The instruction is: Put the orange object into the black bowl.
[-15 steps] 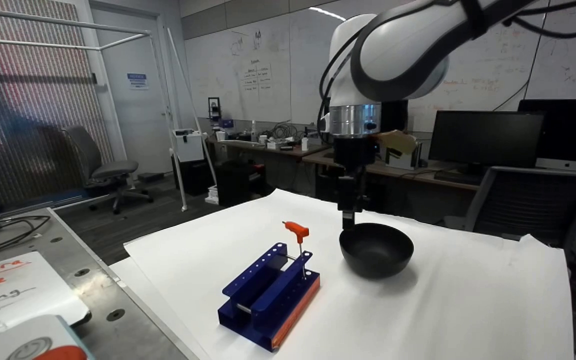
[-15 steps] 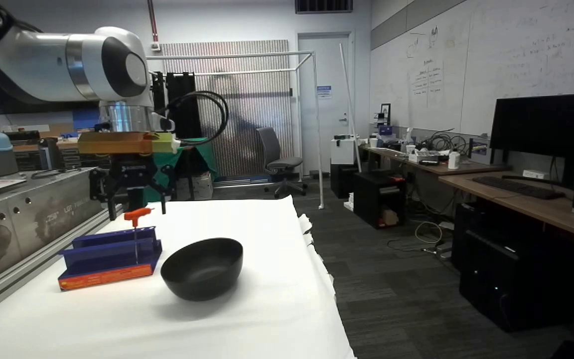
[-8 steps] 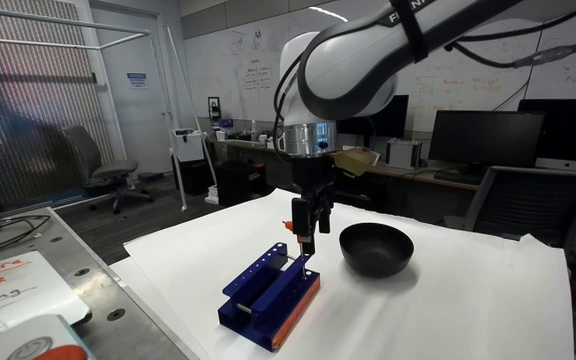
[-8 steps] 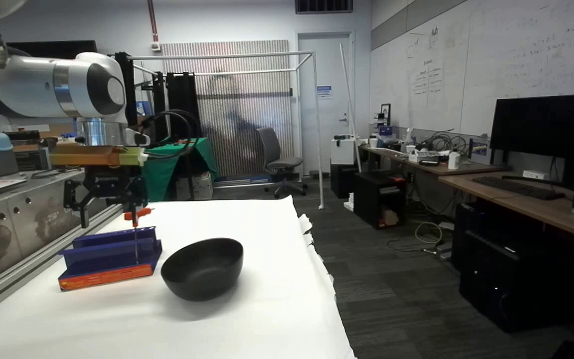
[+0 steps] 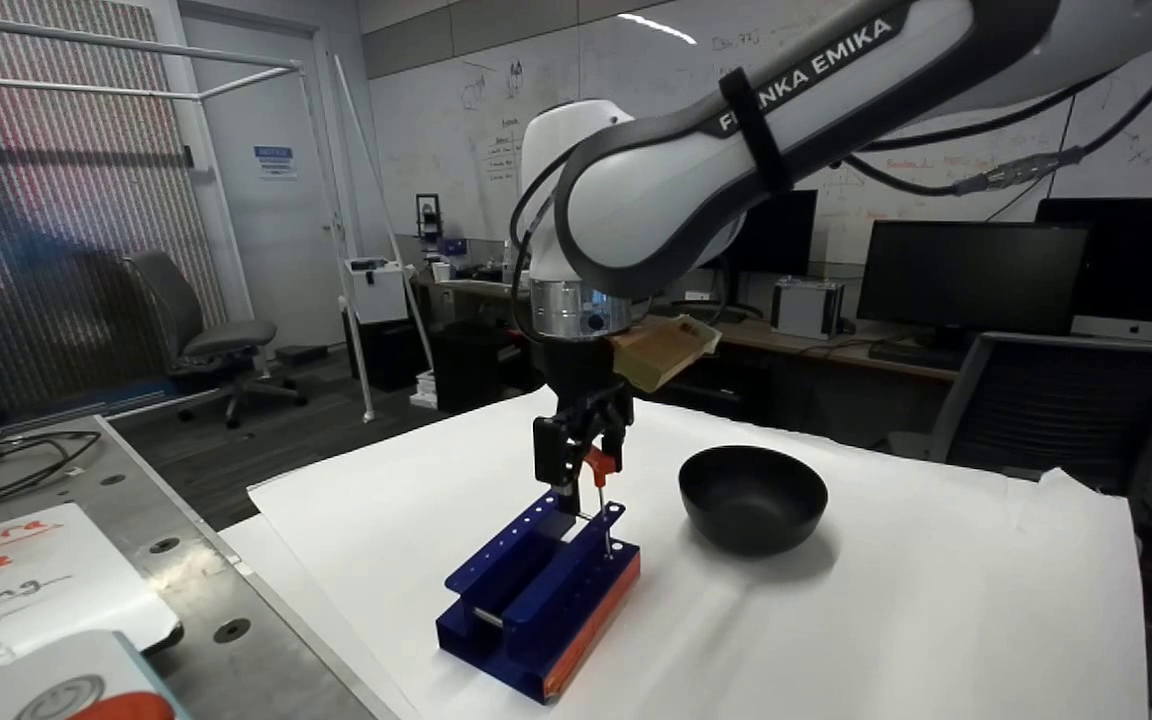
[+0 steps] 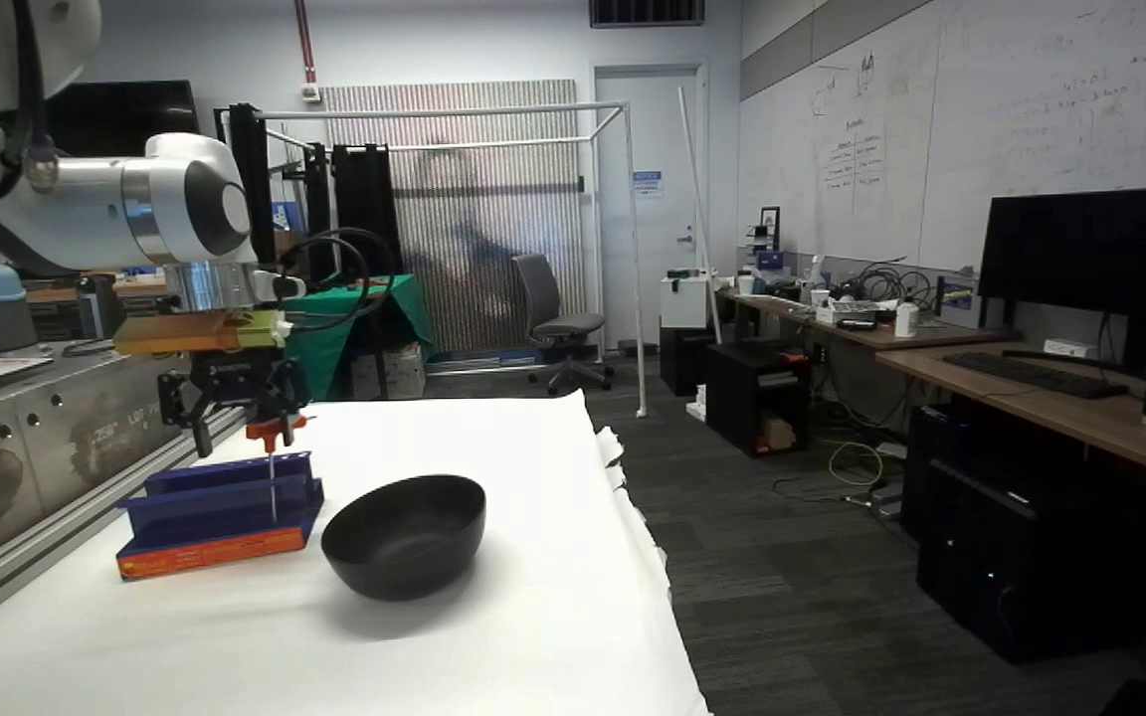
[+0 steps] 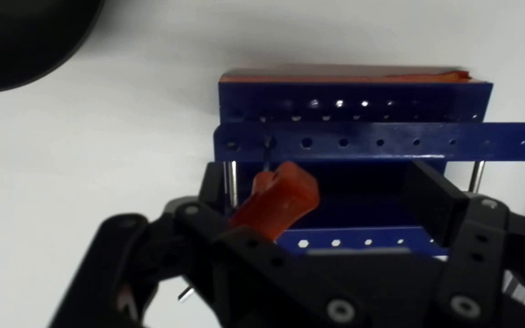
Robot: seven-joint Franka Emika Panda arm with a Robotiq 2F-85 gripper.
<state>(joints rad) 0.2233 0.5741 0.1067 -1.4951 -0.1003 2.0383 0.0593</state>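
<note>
Orange object (image 7: 285, 196) is standing in the blue rack (image 7: 376, 141), its slim metal stem running down through a hole near the end of one rail; not yet in the black bowl (image 5: 753, 500), which is resting beside the rack on the bench (image 5: 936, 580).

Claw (image 6: 245, 439) is hovering at handle height, fingers spread well apart. In the wrist view the handle's thick end is showing between them, far nearer the bowl-side finger, its rest passing out of sight behind that finger. Whether they are touching, I am not able to tell.

Step in hand, as I am judging it: lining up the grasp. Main thing wanting doing: shifting the claw toward the bowl side until the handle is sitting midway, so both pads are meeting it together rather than one shoving it over. The handle is lying aslant to the closing line; a small wrist turn is probably helping, as a slanted handle is likely to be swivelling under the squeeze.

After closing: drawing straight up, no sideways pull until the stem is clearing every hole, since a thin stem is likely to be catching and dragging the rack along.
</note>
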